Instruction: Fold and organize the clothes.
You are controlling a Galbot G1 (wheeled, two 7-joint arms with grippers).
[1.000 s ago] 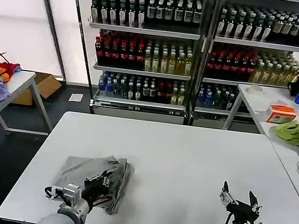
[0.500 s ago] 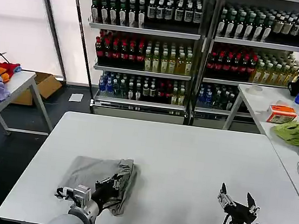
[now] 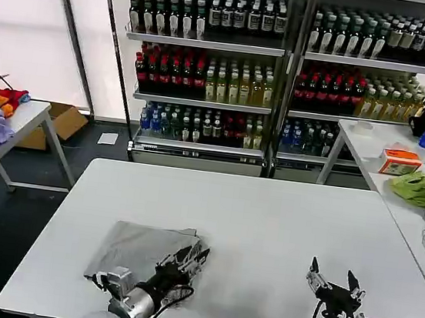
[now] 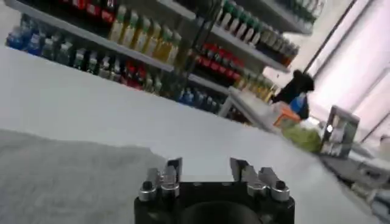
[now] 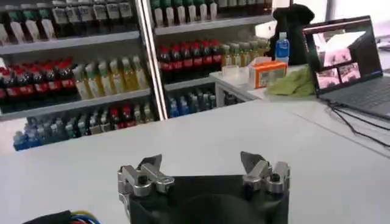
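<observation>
1. The white table (image 3: 266,228) carries a folded grey shirt (image 3: 136,246) near its front left.
2. The left gripper (image 3: 188,261), fingers spread and holding nothing, sits at the shirt's right edge.
3. The right gripper (image 3: 333,285), fingers spread too, hovers well apart at front right.
</observation>
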